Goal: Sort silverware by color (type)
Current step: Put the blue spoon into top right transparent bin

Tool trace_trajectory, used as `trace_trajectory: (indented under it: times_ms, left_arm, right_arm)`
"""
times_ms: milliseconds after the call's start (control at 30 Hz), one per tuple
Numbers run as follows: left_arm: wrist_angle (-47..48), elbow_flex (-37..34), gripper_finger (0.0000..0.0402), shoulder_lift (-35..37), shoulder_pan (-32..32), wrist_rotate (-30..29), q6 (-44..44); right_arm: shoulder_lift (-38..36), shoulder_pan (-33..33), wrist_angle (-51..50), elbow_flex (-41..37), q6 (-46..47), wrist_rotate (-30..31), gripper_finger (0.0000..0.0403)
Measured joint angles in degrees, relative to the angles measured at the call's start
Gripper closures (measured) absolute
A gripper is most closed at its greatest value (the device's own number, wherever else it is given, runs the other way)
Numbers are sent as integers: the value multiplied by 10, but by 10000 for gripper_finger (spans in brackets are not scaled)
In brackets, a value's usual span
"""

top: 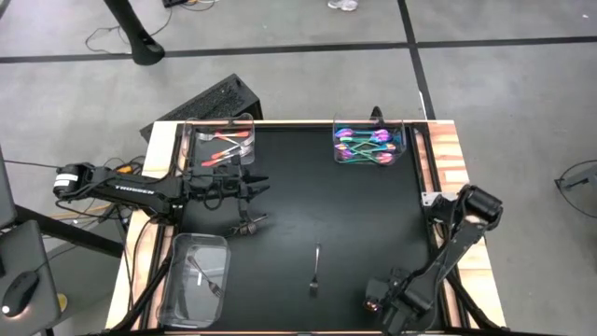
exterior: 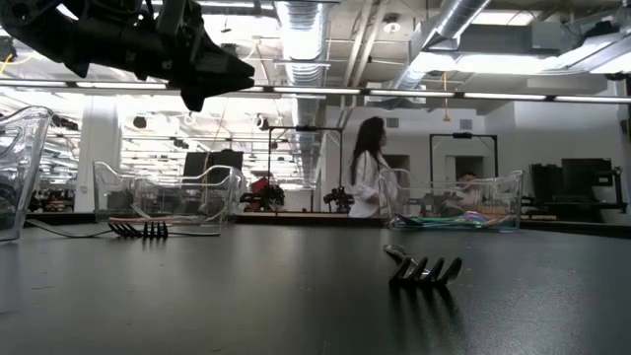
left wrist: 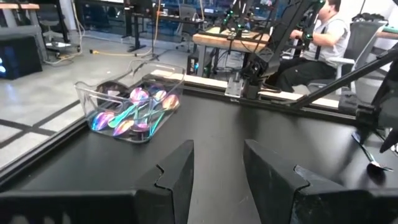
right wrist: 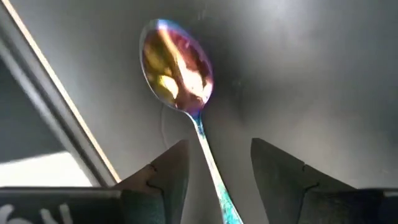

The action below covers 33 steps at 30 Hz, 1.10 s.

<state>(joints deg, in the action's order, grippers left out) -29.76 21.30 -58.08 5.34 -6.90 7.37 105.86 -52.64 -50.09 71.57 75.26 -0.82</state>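
A: The right gripper (right wrist: 214, 180) has its jaws parted, one finger on each side of the handle of an iridescent spoon (right wrist: 177, 68) that lies on the black table (top: 317, 187) by the near right corner. Neither finger presses on it. The left gripper (left wrist: 217, 177) is parted too, with nothing between its fingers, and hangs over the left side of the table.

B: Why straddle the handle like that?

A: My guess is it is lined up for a pinch across the thin stem, the easiest place to catch a flat spoon. Whether it is about to take it or has let it go, I cannot say.

B: And the trays?

A: The far right tray (top: 370, 142) holds the iridescent pieces (left wrist: 134, 115), so that is likely where this spoon belongs. The far left tray (top: 220, 142) holds coppery ones (top: 227, 149). The near left tray (top: 196, 280) seems to hold one dark piece, though it is hard to make out through the plastic.

B: Anything loose?

A: A dark fork (top: 316, 271) lies mid-table near the front, and another dark piece (top: 248, 224) just below the left gripper.
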Motion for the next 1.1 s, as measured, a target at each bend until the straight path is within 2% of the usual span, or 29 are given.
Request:
trace_trajectory:
  times_ms: [167,367,467,633,733,800,967,1100]
  left_arm:
    - [4,0,275,0,0,0,-5]
    - [9,0,275,0,0,0,-6]
    - [5,0,275,0,0,0,-6]
    - [4,0,275,0,0,0,0]
    - [4,0,275,0,0,-1,0]
    - [4,0,275,0,0,-4,1]
    - [13,0,275,0,0,-14,-7]
    - [40,0,275,0,0,-36,-7]
  right_arm:
    - [41,7,21,0,-21,-47,224]
    - [64,1,30,3,-13,-46,251]
    - [66,-2,16,3,-4,-36,285]
    - [61,9,-4,2,-35,-24,382]
    - [53,30,-28,1,-60,-1,387]
    - [46,50,-56,0,-92,33,387]
    - [11,125,-188,-1,-187,193,396]
    - [-26,206,-294,-2,-266,296,396]
